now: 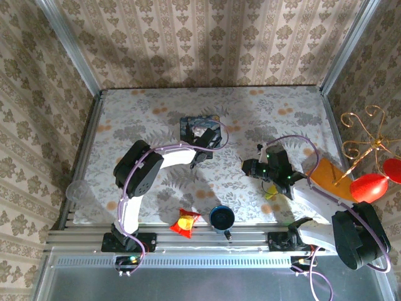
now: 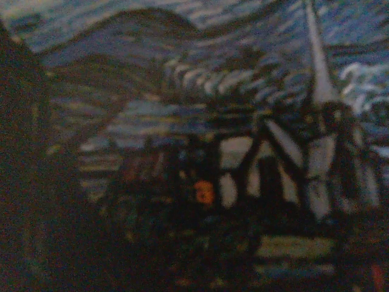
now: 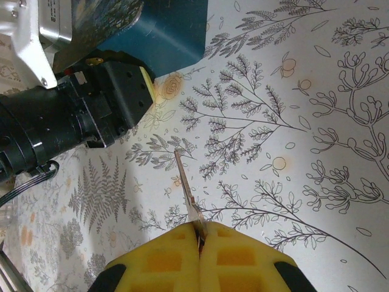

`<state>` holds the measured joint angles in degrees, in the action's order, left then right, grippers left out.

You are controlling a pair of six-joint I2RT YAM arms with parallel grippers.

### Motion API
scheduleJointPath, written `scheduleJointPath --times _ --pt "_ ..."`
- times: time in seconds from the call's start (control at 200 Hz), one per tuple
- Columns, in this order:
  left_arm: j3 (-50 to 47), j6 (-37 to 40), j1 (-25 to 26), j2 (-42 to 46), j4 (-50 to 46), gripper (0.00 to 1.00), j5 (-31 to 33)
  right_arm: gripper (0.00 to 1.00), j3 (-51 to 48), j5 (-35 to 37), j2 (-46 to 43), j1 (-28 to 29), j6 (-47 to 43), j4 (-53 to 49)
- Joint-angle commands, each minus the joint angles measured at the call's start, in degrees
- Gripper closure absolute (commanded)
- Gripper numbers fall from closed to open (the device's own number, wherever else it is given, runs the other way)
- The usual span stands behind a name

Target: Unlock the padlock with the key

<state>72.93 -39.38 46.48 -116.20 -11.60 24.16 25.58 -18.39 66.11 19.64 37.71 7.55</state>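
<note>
The right pincer point(image 3: 199, 236) is pinching its yellow pads shut on the key point(image 3: 185, 182). The key's thin blade is sticking out over the flowered surface point(image 3: 316, 109) and pointing toward the blue painted tin point(image 3: 164, 30). The left pincer point(image 1: 203, 139) is sitting right at that tin, well out from the arm bases; I cannot tell whether it is open or closed. The padlock is too small to pick out from here.

White arms point(image 1: 177, 155), black joints point(image 1: 136, 167), lilac cables point(image 1: 292, 137); right hand point(image 3: 199, 234) pads point(image 3: 161, 258) yellow, gridded.
</note>
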Motion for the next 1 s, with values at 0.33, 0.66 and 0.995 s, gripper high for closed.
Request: scheduleJointPath --times 0.33,0.66,0.995 --pt "4.44 -12.34 -0.34 1.78 -6.80 0.87 -10.89 1.00 -6.33 -5.70 5.92 0.69 -1.44 17.51" --pt "5.06 -22.15 -0.45 2.03 -5.49 0.90 -19.03 1.00 -7.35 -6.93 18.78 2.85 -2.77 34.30" --pt "1.97 -27.33 -1.58 4.04 -0.89 0.93 -23.28 1.00 -5.20 -5.50 29.96 7.56 -5.84 43.69"
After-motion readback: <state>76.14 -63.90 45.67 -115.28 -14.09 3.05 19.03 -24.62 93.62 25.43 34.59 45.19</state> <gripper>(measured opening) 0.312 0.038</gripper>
